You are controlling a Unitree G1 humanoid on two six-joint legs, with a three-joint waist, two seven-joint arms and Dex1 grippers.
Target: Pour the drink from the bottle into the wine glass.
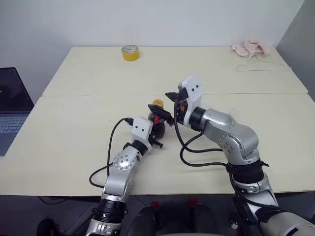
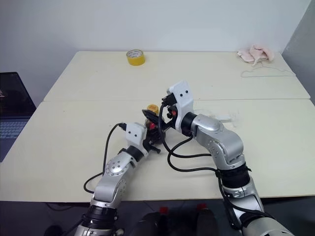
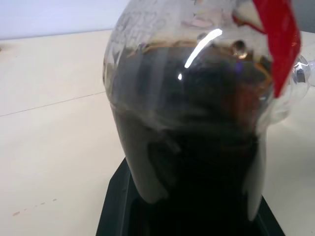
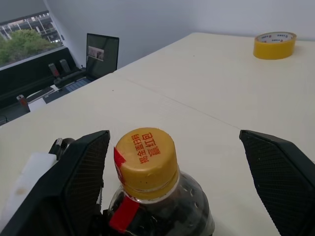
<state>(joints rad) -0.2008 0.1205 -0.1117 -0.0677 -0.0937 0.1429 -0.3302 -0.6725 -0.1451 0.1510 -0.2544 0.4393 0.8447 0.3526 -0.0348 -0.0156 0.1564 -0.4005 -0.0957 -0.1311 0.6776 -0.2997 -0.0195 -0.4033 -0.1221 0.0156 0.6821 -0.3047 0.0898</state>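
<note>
The bottle [image 4: 152, 196] stands near the middle of the head-camera views, on the front half of the pale counter [image 1: 74, 142], just before the seam between the two counter halves. The left gripper [image 1: 156, 132] has its jaws clenched around the bottle's rounded body, low down; in the left wrist view the dark, nearly black drink [image 3: 197, 147] reaches up to the shoulder of the clear plastic, with a strip of the red neck label at the upper right of that frame. Embossed marks on the clear shoulder above the liquid are too faint to read.

The right gripper [image 4: 177, 182] hovers at the neck with its jaws released and spread wide, one black ribbed finger [image 4: 83, 177] on each side of the cap [image 4: 146, 157], neither touching it. The orange-yellow screw cap is on, and its top carries red printed Chinese characters in two short lines; they cannot be read with certainty.

A roll of yellow tape [image 1: 130, 52] lies at the upper centre of the far counter, with small print on its inner core that is not legible. A pink cloth [image 1: 251, 48] sits at the upper right, a thin wire hanger [image 1: 263, 66] just below it. A laptop [image 1: 12, 103] shows at the left edge.
</note>
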